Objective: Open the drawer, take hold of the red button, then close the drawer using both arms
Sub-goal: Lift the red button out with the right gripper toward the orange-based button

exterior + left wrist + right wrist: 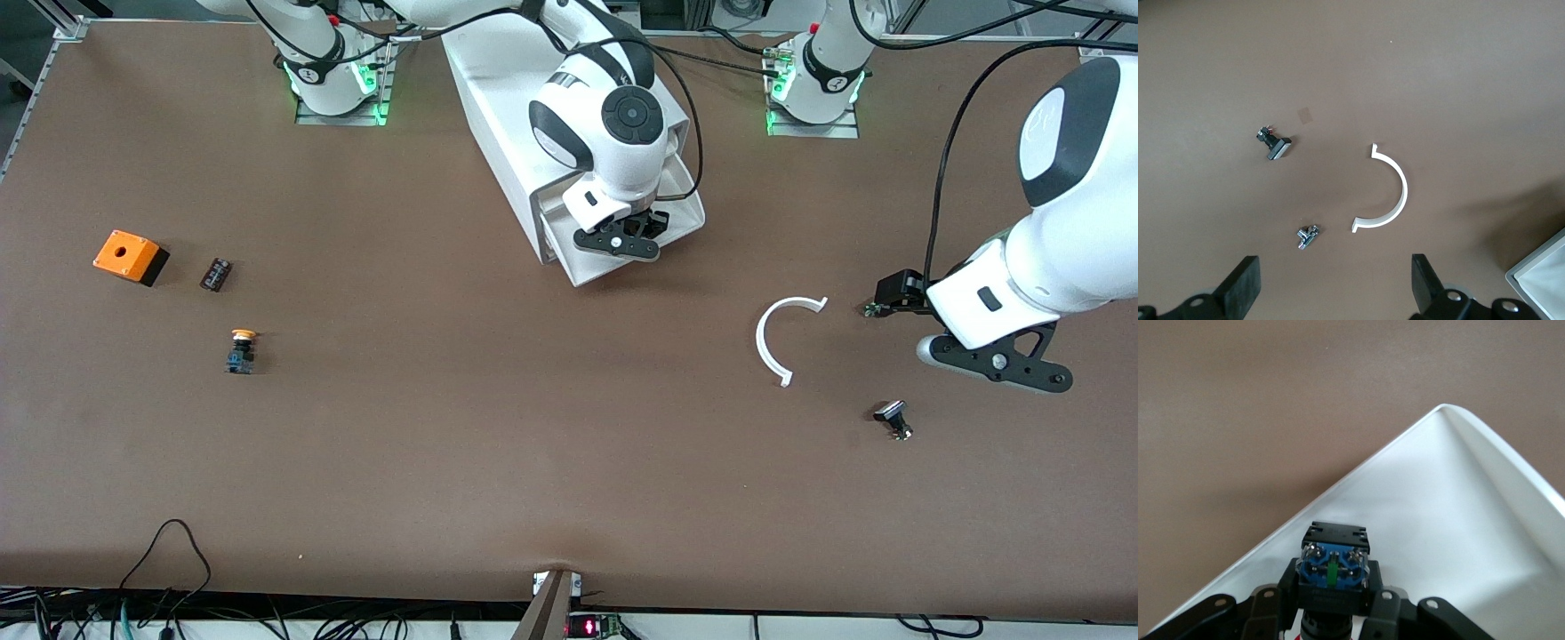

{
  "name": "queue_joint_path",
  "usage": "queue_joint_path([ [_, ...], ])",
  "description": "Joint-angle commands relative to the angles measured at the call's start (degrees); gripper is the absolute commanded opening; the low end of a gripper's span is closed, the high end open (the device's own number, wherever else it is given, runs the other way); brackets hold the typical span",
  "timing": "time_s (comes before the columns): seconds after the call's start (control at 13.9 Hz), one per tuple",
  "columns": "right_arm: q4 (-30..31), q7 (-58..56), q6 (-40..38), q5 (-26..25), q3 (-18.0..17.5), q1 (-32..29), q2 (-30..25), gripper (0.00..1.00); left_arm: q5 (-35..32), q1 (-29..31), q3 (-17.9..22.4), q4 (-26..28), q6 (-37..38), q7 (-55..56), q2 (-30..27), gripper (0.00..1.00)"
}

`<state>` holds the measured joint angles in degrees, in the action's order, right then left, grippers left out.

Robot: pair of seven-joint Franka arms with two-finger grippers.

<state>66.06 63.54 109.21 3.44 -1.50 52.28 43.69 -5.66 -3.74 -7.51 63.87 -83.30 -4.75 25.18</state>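
The white cabinet (498, 107) lies between the arm bases, and its drawer (689, 213) is pulled open toward the front camera. My right gripper (622, 238) is over the open drawer. In the right wrist view it (1331, 603) is shut on the button (1333, 570), whose blue block base and black collar show, with a hint of red cap below, just above the drawer's white floor (1458, 520). The button is hidden in the front view. My left gripper (1000, 364) is open and empty over the table at the left arm's end, its fingers (1245, 283) wide apart.
A white half ring (778, 342) lies nearer the camera than the drawer, also in the left wrist view (1395, 193). A small black part (893, 420) and a metal piece (1308, 237) lie near the left gripper. An orange box (129, 256), a dark part (216, 274) and an orange-capped button (241, 351) sit at the right arm's end.
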Motion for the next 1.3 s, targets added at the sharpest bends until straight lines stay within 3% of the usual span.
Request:
queue_joint_path([
  [0.0, -2.6, -0.9, -3.0, 1.9, 1.1, -0.5, -3.2, 0.00, -1.0, 0.7, -0.4, 19.2, -8.8, 3.0, -13.6, 0.99],
  [0.14, -3.5, -1.6, -3.0, 2.1, 1.4, -4.1, -3.5, 0.00, 1.9, 1.5, -0.3, 28.5, -14.1, 5.0, -19.8, 0.99],
  [0.22, -4.7, -3.0, -2.8, 2.1, 0.9, -6.6, -3.7, 0.00, 2.0, 1.7, -0.4, 30.5, -14.5, 5.2, -21.6, 0.99],
  [0.5, -5.8, -17.0, -3.7, 2.8, 0.9, -16.8, -5.4, 0.00, 2.3, 2.0, -0.3, 30.4, -14.3, 5.1, -21.6, 0.99],
  [0.72, -5.3, -34.4, -8.9, 5.1, 1.3, -24.7, -7.2, 0.00, 2.3, 2.0, -0.3, 30.2, -13.9, 6.0, -21.4, 0.99],
  [0.86, -5.0, -43.5, -13.0, 4.8, 1.5, -29.3, -7.3, 0.00, 3.4, 1.6, -0.4, 29.6, -10.7, 16.3, -21.3, 0.99],
  [0.94, -3.2, -47.4, -13.1, 4.1, 2.3, -30.4, -7.9, 0.00, 3.8, 1.2, -0.7, 29.6, -8.0, 21.7, -21.4, 1.00],
  [1.08, 2.1, -59.2, -11.7, 2.4, 7.9, -30.6, -9.5, 0.00, 7.1, 1.0, -2.2, 30.0, -7.7, 27.3, -20.8, 0.99],
  [1.22, 9.0, -68.9, -5.8, 1.4, 12.6, -30.6, -10.6, 0.00, 8.0, 0.8, -3.6, 29.9, -14.3, 30.3, -15.5, 0.99],
])
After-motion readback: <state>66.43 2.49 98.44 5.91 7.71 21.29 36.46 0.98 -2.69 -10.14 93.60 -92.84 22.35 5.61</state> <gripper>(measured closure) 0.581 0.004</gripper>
